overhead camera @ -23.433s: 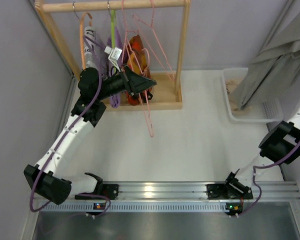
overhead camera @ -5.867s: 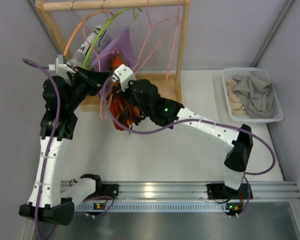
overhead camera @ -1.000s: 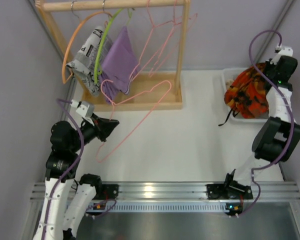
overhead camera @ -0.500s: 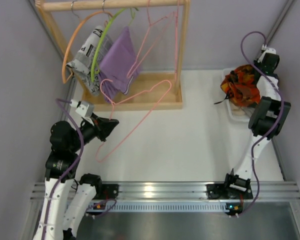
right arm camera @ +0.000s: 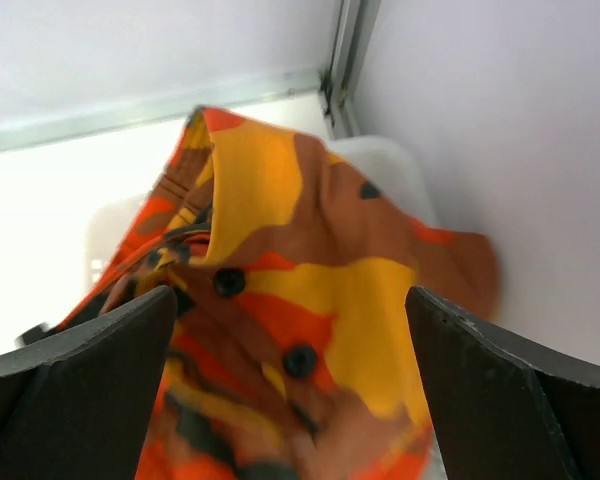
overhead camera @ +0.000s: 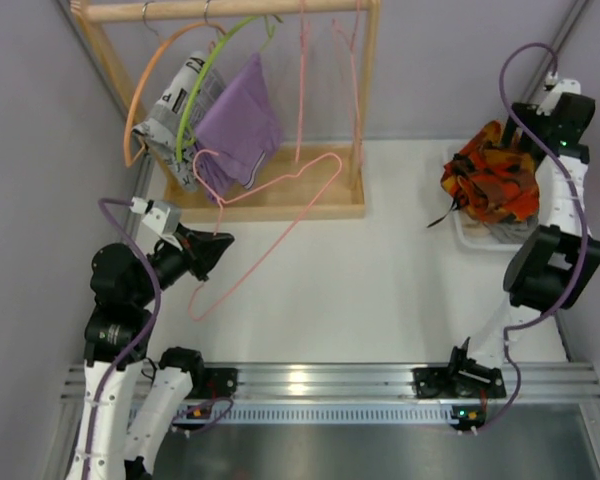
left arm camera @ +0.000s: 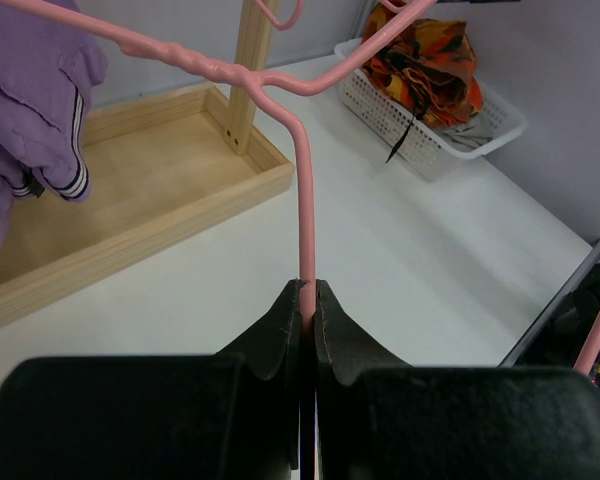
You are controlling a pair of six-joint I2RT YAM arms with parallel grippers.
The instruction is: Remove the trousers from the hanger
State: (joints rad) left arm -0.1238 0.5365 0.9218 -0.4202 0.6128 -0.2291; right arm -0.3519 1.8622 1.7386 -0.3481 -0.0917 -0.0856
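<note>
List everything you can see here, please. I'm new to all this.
Rack: one, pale wood, far left of table.
Orange hanger: one, on the rack.
Green hanger: one, on the rack.
Pink rail hangers: two, bare, on the rack.
Purple garment: one, hanging on the rack.
Printed garment: one, grey-white, left of the purple one.
Loose hanger: one, pink, off the rack.
Trousers: one pair, orange patterned, heaped in the basket.
Basket: one, white, far right.
Table: one, white.
Left gripper: black, shut on loose hanger.
Right gripper: black, open above trousers.
</note>
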